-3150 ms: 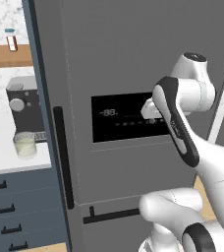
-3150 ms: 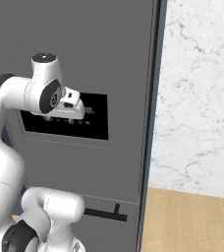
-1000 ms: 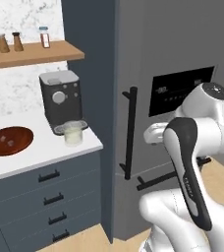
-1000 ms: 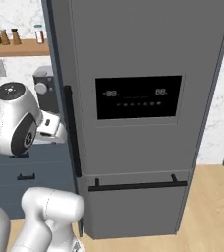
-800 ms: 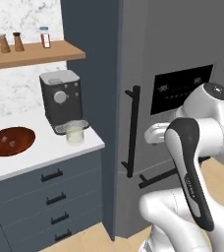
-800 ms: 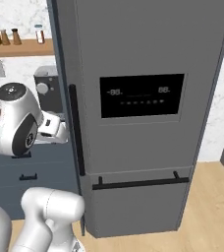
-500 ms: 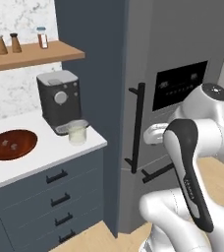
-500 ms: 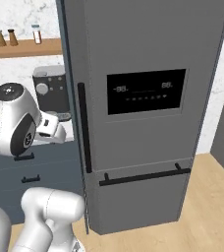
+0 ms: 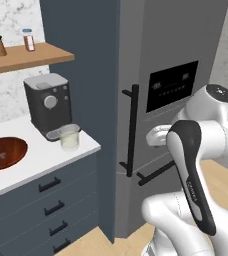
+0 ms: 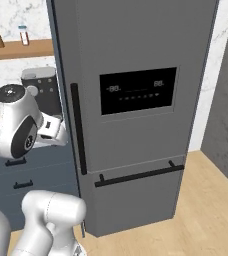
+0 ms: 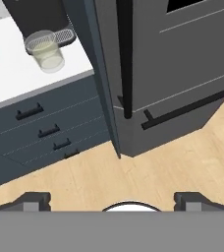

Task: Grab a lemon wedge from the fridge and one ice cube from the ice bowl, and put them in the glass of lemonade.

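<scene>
The base has backed away, leaving the shut fridge point(image 10: 136, 115) farther off, with the pincer point(image 11: 111, 199) spread wide and empty, ready for its handle point(image 9: 131, 131).

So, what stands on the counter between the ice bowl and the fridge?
In the left base view, the glass of lemonade and coffee machine stand between ice bowl and fridge.
</scene>
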### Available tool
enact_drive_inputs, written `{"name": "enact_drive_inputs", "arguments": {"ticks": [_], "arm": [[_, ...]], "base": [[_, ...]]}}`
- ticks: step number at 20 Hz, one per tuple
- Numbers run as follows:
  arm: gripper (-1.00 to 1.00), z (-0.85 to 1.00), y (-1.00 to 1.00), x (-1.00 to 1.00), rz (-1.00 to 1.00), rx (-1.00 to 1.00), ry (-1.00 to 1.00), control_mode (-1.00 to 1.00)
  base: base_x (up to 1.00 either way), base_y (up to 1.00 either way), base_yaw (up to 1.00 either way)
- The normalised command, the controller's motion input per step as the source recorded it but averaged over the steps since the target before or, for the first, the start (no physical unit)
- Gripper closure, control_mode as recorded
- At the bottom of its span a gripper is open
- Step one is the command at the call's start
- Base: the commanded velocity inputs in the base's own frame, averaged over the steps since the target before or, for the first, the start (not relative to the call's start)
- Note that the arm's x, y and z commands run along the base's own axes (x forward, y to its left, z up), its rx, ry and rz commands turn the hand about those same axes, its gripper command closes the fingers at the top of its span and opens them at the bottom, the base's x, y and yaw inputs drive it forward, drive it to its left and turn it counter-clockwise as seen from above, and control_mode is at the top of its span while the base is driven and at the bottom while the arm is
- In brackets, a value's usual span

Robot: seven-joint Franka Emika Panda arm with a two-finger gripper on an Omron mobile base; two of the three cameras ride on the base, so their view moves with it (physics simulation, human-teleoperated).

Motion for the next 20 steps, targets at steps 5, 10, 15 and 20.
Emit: {"name": "enact_drive_inputs", "arguments": {"ticks": [5,10,15,20], "arm": [[-1.0,0.06,0.01,-0.12,-0.02,-0.01,-0.05,-1.0],[-1.0,0.48,0.01,-0.46,0.0,-0.06,-0.21,-1.0],[-1.0,0.68,-0.01,-0.18,-0.02,-0.08,-0.14,-1.0],[-1.0,0.1,-0.04,0.19,-0.03,-0.01,-0.02,-1.0]], "base": [[-0.15,0.0,-0.04],[0.0,0.0,0.0],[0.0,0.0,0.0],[0.0,0.0,0.0]]}}
